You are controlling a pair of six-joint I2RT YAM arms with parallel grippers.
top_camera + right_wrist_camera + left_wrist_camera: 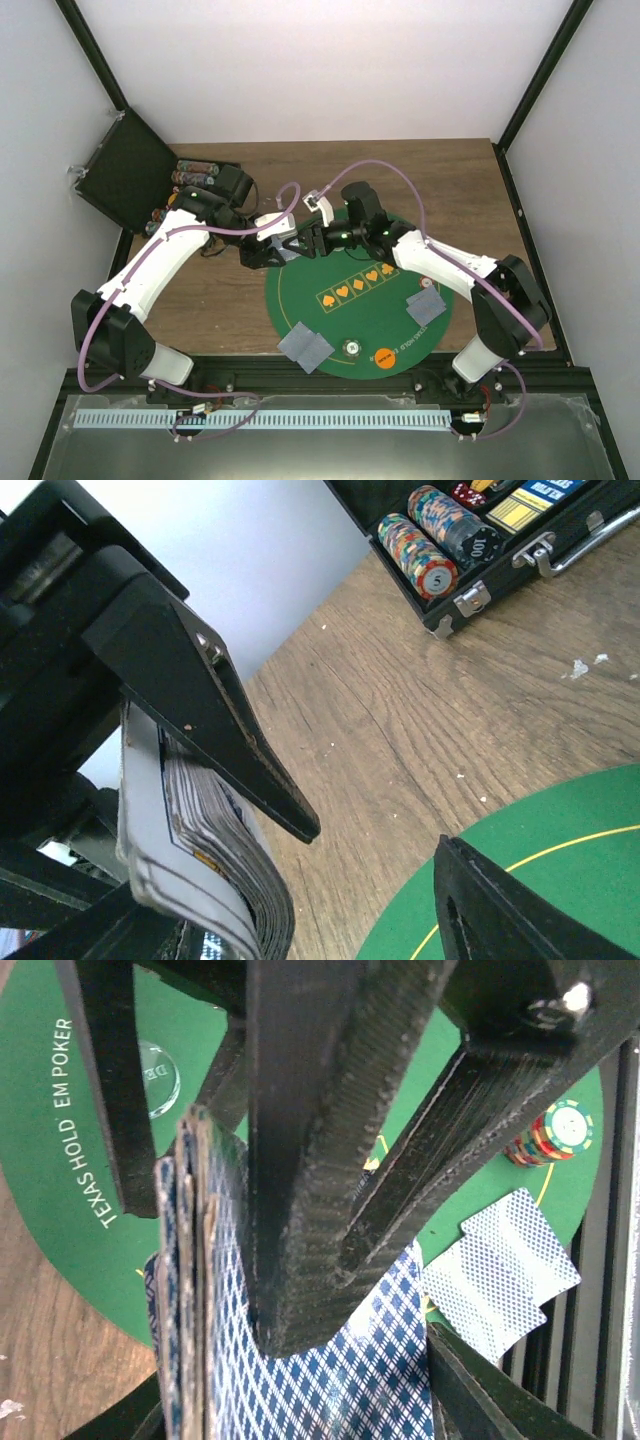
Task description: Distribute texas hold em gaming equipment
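Over the far-left rim of the green mat, my left hand gripped the deck of cards; my right hand faced it there, spread wide, just beside the deck.

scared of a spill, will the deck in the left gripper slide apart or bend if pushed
Likely slippery: the deck in the left gripper shows staggered card edges. Probably flexible too, since the stack bows in the right wrist view. Thin and light, so a nudge could fan it.
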